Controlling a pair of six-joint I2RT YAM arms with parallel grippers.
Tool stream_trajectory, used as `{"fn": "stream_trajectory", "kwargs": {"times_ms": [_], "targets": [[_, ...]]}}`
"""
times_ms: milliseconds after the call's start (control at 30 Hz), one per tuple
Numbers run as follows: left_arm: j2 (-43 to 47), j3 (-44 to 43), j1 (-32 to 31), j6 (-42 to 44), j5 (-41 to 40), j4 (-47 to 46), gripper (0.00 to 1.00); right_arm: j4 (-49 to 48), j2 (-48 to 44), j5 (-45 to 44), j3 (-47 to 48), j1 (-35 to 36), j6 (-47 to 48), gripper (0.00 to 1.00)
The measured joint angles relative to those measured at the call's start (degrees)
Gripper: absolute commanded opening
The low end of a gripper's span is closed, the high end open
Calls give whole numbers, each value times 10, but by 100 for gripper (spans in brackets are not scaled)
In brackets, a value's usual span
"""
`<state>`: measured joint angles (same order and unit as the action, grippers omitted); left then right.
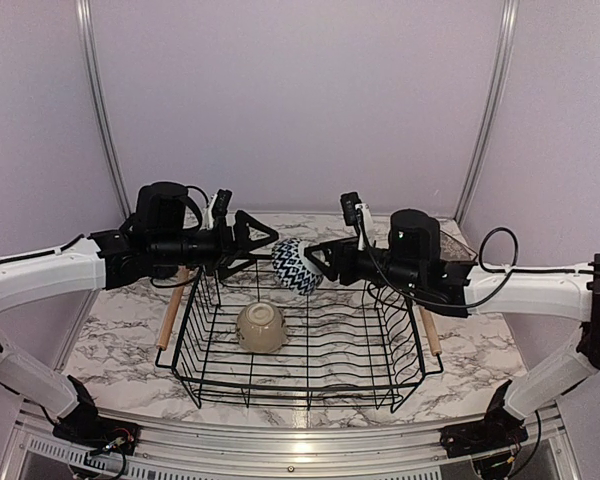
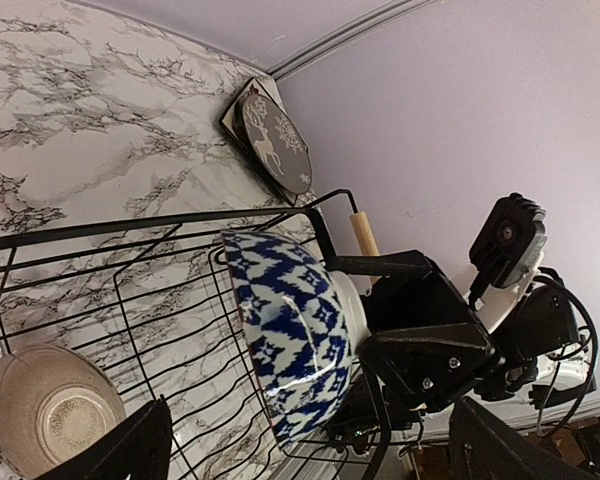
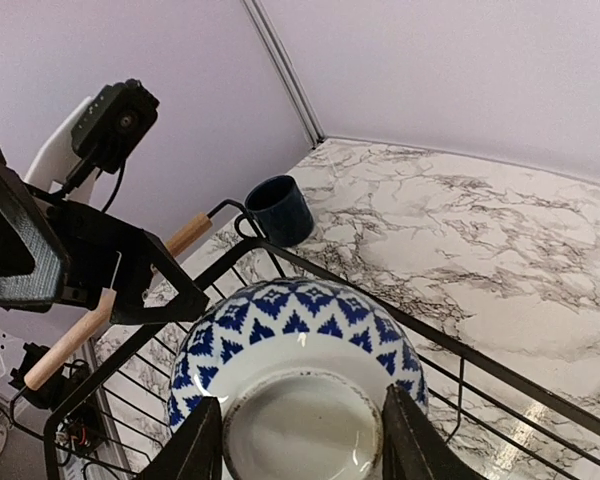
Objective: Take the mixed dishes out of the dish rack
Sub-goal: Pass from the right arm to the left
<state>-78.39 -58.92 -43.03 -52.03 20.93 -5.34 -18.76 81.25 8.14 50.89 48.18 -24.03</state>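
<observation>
Top external view, biggest thing first: what have you got? — desk

The dish rack (image 1: 408,345) sits in the middle of the marble table (image 1: 110,365), nearly unloaded. On the left wrist view I see the round grey plate (image 2: 275,140) already out, lying on the table at the far corner. The beige bowl (image 1: 261,327) is the only dish on the rack floor, toward its left. — me

And the smaller pieces? — desk

On the right wrist view the dark blue mug (image 3: 280,208) stands on the table outside the rack. The small patterned bowl (image 1: 296,265) is in the air, tipped on its side over the rack's far rim, between my two grippers. — me

Who has it? — desk

My right gripper (image 1: 314,262) is closed on it, a finger either side; exactly where they bite is cut off low in the wrist view. My left gripper (image 1: 271,245) gapes fully, just beside the bowl, not touching as far as I can tell. — me

How will it handle? — desk

Light, stiff and glazed, so slick and quick to chip, I'd judge. I'd pinch across the rim wall, one finger inside and one outside, and set it down gently — me
</observation>
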Motion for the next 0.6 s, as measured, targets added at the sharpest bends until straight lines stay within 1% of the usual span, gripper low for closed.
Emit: {"fn": "stream_trajectory", "kwargs": {"times_ms": [100, 267, 433, 467, 600], "targets": [[-14, 11, -3, -33, 26, -48, 98, -20, -11, -1, 0, 0, 0, 34], [-33, 16, -13, -87, 67, -149, 90, -37, -14, 5, 0, 0, -1, 34], [-51, 26, -19, -140, 98, -240, 75, -59, -15, 19, -5, 0, -12, 33], [-55, 29, -20, -148, 101, -254, 69, -64, -15, 21, -7, 0, -15, 33], [-68, 36, -21, -171, 110, -287, 55, -86, -21, 25, -23, 0, -25, 33]]}}
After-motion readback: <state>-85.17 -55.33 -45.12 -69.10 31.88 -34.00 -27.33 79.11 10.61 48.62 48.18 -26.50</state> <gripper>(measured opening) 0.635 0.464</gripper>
